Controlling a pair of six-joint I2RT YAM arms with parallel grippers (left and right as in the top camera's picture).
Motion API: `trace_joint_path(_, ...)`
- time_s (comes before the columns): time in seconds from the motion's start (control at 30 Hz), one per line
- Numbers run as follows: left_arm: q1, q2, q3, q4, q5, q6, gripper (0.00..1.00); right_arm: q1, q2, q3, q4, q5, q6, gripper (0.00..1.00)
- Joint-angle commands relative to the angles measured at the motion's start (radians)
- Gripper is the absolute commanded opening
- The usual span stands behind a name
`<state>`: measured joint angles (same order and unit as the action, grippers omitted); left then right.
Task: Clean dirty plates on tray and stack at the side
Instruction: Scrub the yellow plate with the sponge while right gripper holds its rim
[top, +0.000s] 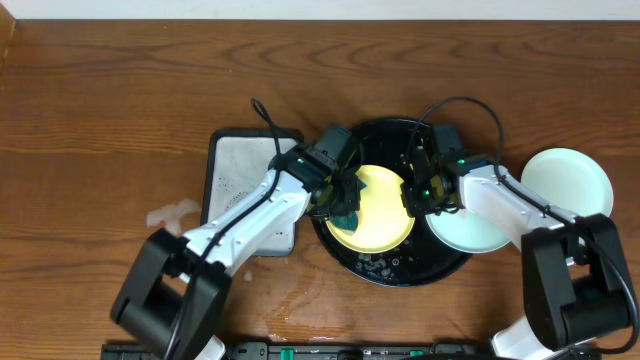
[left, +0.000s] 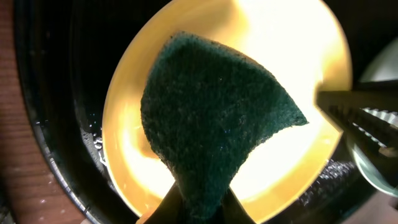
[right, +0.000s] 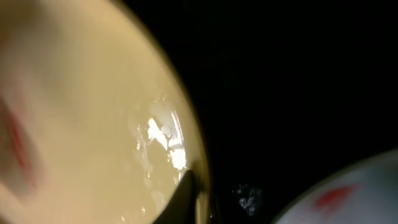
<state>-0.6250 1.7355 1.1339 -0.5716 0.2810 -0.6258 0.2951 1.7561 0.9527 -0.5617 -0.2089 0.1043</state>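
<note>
1. The yellow plate (top: 378, 205) lies inside the black tray (top: 385, 272). A light blue plate (top: 470, 232) sits at the tray's right side, partly under the right arm. A pale plate (top: 567, 180) rests on the worktop (top: 120, 100), well apart to the right.
2. The left tool (left: 200, 208) is clamped on a dark green sponge (left: 211, 118), which hangs over the yellow plate's middle.
3. The right tool (top: 412, 192) is closed at the yellow plate's right rim. From the wrist view it looks pinched on that rim, though only one finger shows.
4. A red smear (right: 15, 140) is blurred but visible on the yellow plate, so I judge it not yet clean.
5. Risk: the plate and tray look wet, and the hold is only on a thin rim. A hard push from the sponge could slide the plate out of that pinch.
6. Risk: pressing near the far edge could tip the shallow plate up, or knock it against the light blue plate just beside it.
7. Risk: the sponge is gripped by one end and flops. It may fold and skip the smear.
8. Risk: the two tools work close together over one plate, so a wide scrubbing stroke could strike the right fingers.
</note>
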Motion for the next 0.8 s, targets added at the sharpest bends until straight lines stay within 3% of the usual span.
trace_joint_path(0.0,-0.009,0.058,0.002,0.023,0.006,-0.062,0.07,0.000,0.020,-0.005,0.000,-0.030,0.024,0.01)
trace_joint_path(0.2,-0.057,0.184,0.002,0.168,0.147,-0.100,0.07,0.000,0.019,-0.005,-0.008,-0.016,0.117,0.01)
trace_joint_path(0.37,-0.098,0.307,0.002,0.212,0.137,-0.122,0.08,0.001,0.019,-0.005,-0.011,-0.017,0.120,0.01)
trace_joint_path(0.43,-0.099,0.329,0.002,0.183,0.066,-0.064,0.07,0.001,0.019,-0.005,-0.018,-0.016,0.119,0.01)
trace_joint_path(0.6,-0.082,0.314,0.022,-0.053,-0.363,-0.051,0.07,0.001,0.019,-0.005,-0.034,-0.016,0.119,0.01)
trace_joint_path(0.77,-0.042,0.299,0.063,-0.201,-0.548,-0.013,0.07,0.001,0.019,-0.005,-0.034,-0.011,0.119,0.01)
